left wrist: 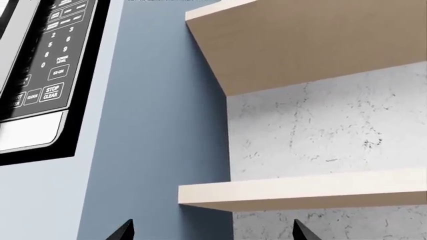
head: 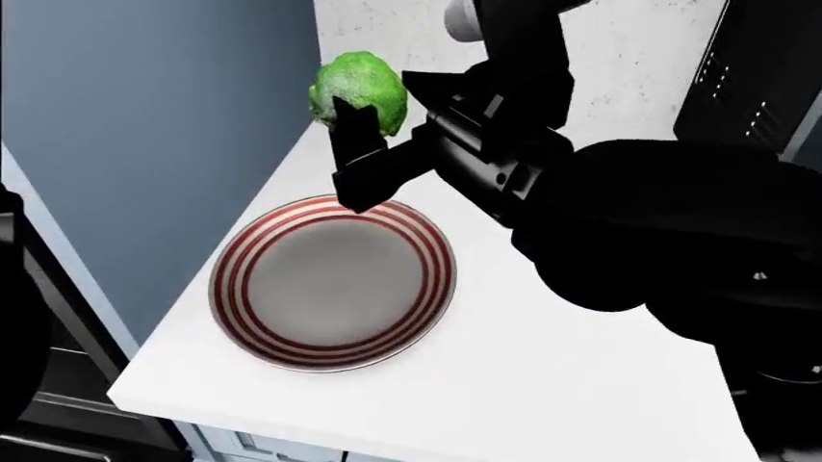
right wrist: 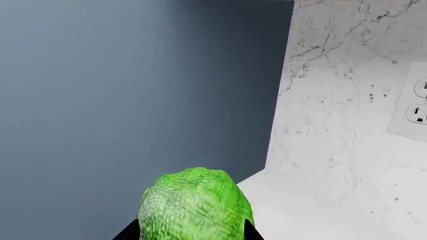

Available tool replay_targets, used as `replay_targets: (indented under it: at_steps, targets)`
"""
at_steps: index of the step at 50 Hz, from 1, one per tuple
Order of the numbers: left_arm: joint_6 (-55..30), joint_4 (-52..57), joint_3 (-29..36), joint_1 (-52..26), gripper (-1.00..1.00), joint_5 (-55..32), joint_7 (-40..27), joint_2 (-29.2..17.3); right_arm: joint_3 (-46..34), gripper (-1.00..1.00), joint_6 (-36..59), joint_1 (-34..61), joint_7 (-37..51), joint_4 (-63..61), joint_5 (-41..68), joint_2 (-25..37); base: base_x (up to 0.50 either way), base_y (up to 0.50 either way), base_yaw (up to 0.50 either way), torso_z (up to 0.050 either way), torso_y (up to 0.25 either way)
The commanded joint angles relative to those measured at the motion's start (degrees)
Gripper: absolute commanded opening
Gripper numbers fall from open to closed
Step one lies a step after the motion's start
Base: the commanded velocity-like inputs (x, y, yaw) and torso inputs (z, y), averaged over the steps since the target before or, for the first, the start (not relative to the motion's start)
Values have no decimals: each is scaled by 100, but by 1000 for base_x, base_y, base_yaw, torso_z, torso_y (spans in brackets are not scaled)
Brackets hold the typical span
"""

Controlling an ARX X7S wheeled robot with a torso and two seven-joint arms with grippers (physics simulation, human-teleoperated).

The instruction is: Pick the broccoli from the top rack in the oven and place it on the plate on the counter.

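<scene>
In the head view the bright green broccoli (head: 360, 89) hangs in the air just beyond the far rim of the plate (head: 239, 289), a round dish with red-and-white rings and a grey centre on the white counter (head: 565, 385). My right gripper (head: 366, 115) is shut on the broccoli. The right wrist view shows the broccoli (right wrist: 195, 205) filling the gap between the two black fingertips (right wrist: 127, 232). My left gripper (left wrist: 212, 231) is open with nothing between its tips, facing a blue wall. The oven is only partly in view.
A blue wall panel (head: 154, 125) stands left of the counter, marbled backsplash (right wrist: 347, 100) with an outlet (right wrist: 417, 107) behind it. A dark appliance (head: 757, 67) is at the back right. The left wrist view shows a microwave keypad (left wrist: 50, 60) and wooden shelves (left wrist: 307, 192).
</scene>
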Motion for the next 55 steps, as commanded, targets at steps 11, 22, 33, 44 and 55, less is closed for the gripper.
replay_targets:
  at_steps: [11,22,33,44,55]
  targets:
    - [15,5,29,-62,100,-88,-80,-22,-434,-100,-304,-338,-850,704,-1030,-197,0,0,0,1,0]
    - [34,10,54,-43,100,-71,-83,-20,-550,-100,-309,-441,-903,702,-1063,-212,0,0,0,0,1]
    - [40,-2,71,-50,100,-47,-47,-43,-666,-100,-357,-542,-1003,827,-1146,-251,0,0,0,0,0]
    - [63,1,99,-39,100,-18,-28,-27,-603,-100,-290,-612,-855,621,-985,-108,0,0,0,0,0]
    - [94,8,120,26,100,61,11,-31,-688,-100,-305,-743,-876,587,-1003,-86,0,0,0,0,1]
